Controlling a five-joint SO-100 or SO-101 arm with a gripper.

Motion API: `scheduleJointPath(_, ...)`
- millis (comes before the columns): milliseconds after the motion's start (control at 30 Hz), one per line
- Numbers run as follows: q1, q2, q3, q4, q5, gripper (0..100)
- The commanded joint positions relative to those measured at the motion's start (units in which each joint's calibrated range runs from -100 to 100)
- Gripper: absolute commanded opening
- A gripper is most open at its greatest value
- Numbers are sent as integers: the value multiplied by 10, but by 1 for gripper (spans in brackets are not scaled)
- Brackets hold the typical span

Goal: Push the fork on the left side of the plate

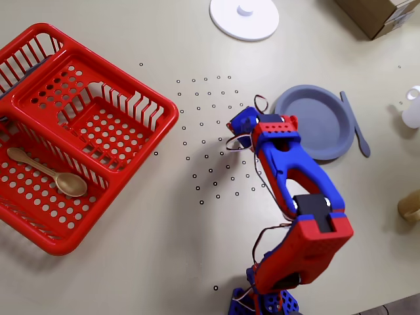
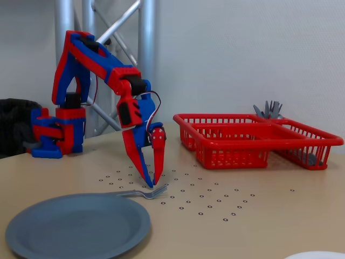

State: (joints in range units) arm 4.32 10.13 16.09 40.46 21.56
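The fork [image 2: 141,192] lies flat on the table just past the far rim of the slate-blue plate [image 2: 78,224], tines pointing right in the fixed view. My gripper [image 2: 151,182] points down at a slant with its fingertips together, resting on or just above the fork near its tines. In the overhead view the gripper [image 1: 237,133] stands just left of the plate [image 1: 315,121], and the arm hides the fork. The fingers hold nothing.
A red basket [image 1: 79,131] fills the left, with a wooden spoon [image 1: 56,176] inside. A blue-grey knife-like utensil [image 1: 355,126] lies right of the plate. A white lid [image 1: 244,18], a cardboard box [image 1: 377,14] and small items stand at the far and right edges.
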Motion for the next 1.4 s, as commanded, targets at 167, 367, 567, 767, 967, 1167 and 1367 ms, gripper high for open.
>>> scheduleJointPath(167,9,17,-87,1,-7,0)
scheduleJointPath(367,9,36,-117,2,-13,0)
scheduleJointPath(567,13,47,-158,37,-19,0)
scheduleJointPath(767,16,58,-205,68,-26,0)
scheduleJointPath(967,10,58,-204,71,-28,0)
scheduleJointPath(1167,-16,32,-185,71,-46,0)
scheduleJointPath(1367,-15,35,-175,71,-46,0)
